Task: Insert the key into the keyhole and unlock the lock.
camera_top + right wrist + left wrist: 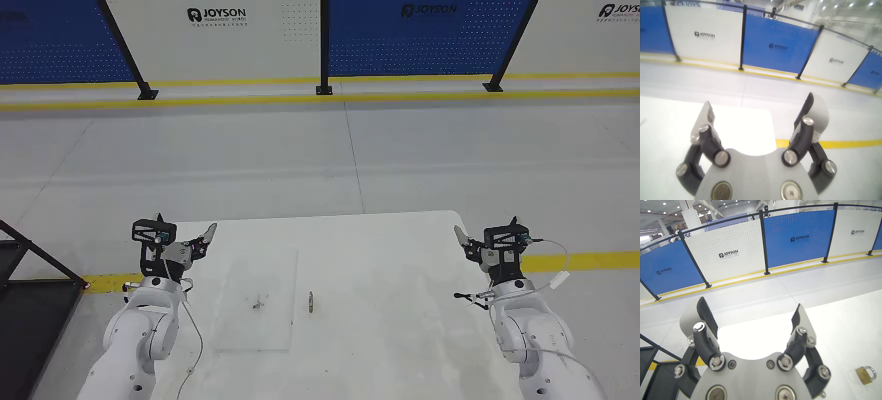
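- Brass in the body and silver in the shackle, the lock (864, 376) is seen lying flat on the white table (400, 310). It is placed just off the clear mat (250, 335), beside the mat's edge on the right arm's side.
- The key (260, 300) is found on the mat, near its middle, apart from the lock and not touching it. It is too small for its long axis to be told.
- In the top view the lock's long axis is seen to run along that mat edge, pointing away from the robot. Which end carries the keyhole cannot be told.
- The left gripper (750, 306) is held just beyond the mat's far corner on its own side, with its fingers spread wide and nothing between them.
- The right gripper (759, 100) is held well apart from the mat, by the table's opposite far corner, likewise spread and empty.
- The left arm is judged the nearer to both key and lock. From it, the key lies back toward the robot and inward over the mat, so a downward, inward reach is called for.
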